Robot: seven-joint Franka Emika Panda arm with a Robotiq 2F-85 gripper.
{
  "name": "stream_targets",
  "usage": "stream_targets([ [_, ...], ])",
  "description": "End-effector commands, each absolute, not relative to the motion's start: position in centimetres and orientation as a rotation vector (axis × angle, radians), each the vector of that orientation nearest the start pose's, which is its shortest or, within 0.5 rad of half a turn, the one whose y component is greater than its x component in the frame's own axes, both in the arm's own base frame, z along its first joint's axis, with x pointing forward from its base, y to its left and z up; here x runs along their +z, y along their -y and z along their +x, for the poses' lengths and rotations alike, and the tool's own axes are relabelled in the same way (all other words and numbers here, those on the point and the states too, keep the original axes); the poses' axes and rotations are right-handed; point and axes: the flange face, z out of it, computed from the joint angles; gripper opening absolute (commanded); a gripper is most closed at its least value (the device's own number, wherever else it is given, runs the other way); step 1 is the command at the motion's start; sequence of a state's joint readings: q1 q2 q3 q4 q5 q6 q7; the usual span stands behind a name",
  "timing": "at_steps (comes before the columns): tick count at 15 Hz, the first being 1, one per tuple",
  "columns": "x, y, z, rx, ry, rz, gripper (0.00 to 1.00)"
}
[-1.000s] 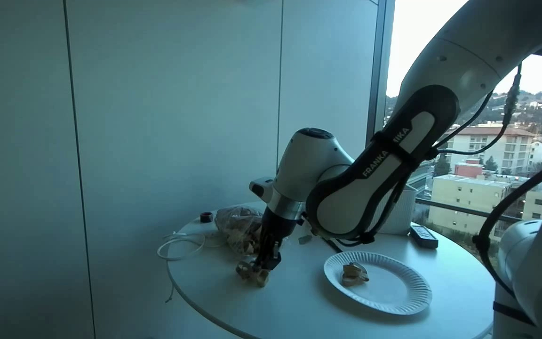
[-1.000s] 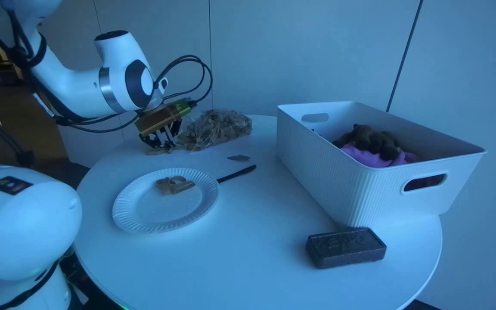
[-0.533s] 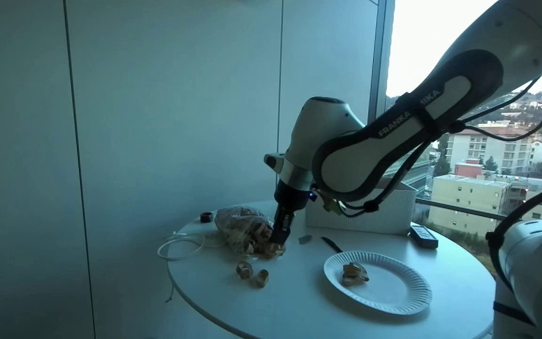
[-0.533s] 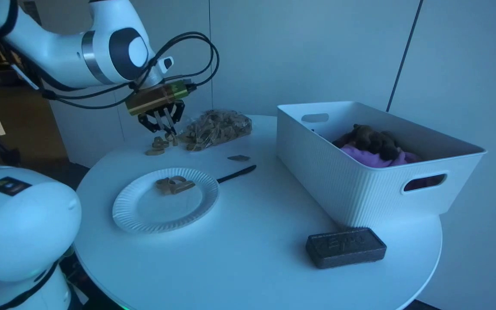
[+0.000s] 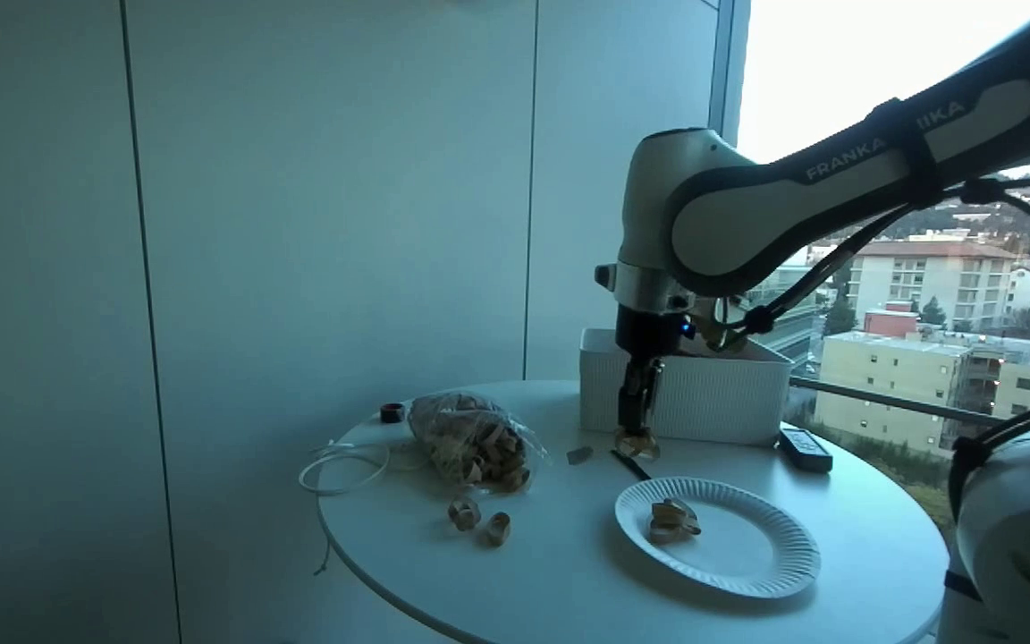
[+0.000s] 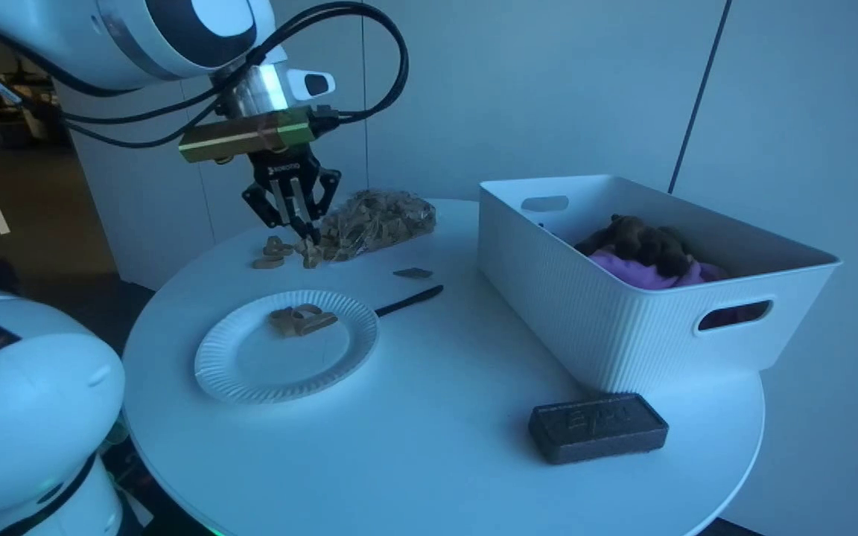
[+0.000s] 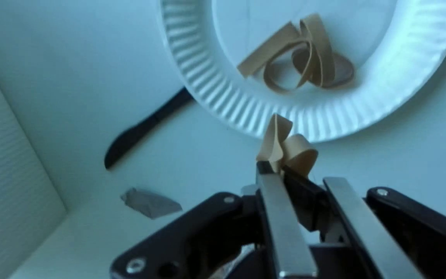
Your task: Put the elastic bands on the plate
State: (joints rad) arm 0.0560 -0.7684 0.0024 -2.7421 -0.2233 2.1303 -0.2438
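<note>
My gripper (image 7: 275,169) is shut on a tan elastic band (image 7: 299,151), whose loops stick out past the fingertips in the wrist view. In the exterior views the gripper (image 5: 633,429) (image 6: 310,235) points down and holds the band (image 5: 638,445) (image 6: 311,255) above the table, near the plate's edge. The white paper plate (image 5: 752,550) (image 6: 272,372) (image 7: 207,91) lies flat. A small bunch of tan bands (image 5: 674,521) (image 6: 301,320) (image 7: 321,54) rests on it. Loose bands (image 5: 464,513) (image 6: 271,262) lie on the table in front of a clear bag of bands (image 5: 479,443) (image 6: 380,219).
A black knife (image 5: 629,464) (image 6: 410,299) (image 7: 145,130) lies beside the plate. A small grey piece (image 5: 579,455) (image 7: 151,203) lies close by. A white ribbed box (image 5: 721,402) (image 6: 548,290) and a dark block (image 5: 806,450) (image 6: 599,429) also stand on the table.
My gripper has lifted from the loose bands on the table and moved past the bag toward the plate, carrying a band. The bands on the plate have not moved.
</note>
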Motion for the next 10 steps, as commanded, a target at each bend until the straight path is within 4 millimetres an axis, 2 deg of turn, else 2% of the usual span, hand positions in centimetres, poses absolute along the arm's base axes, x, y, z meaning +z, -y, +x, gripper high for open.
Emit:
stream_targets([
  [1,45.2,1.9,31.2,-0.092,0.429,-3.257,0.07],
  [4,43.9,3.4,31.1,-0.027,0.33,-3.187,0.09],
  [5,43.6,3.8,31.1,-0.03,0.299,-3.169,0.18],
  [6,43.5,4.0,31.1,-0.048,0.277,-3.154,0.34],
  [8,43.5,4.2,31.5,-0.091,0.264,-3.147,0.44],
  [10,43.5,4.0,32.2,-0.146,0.257,-3.143,0.6],
])
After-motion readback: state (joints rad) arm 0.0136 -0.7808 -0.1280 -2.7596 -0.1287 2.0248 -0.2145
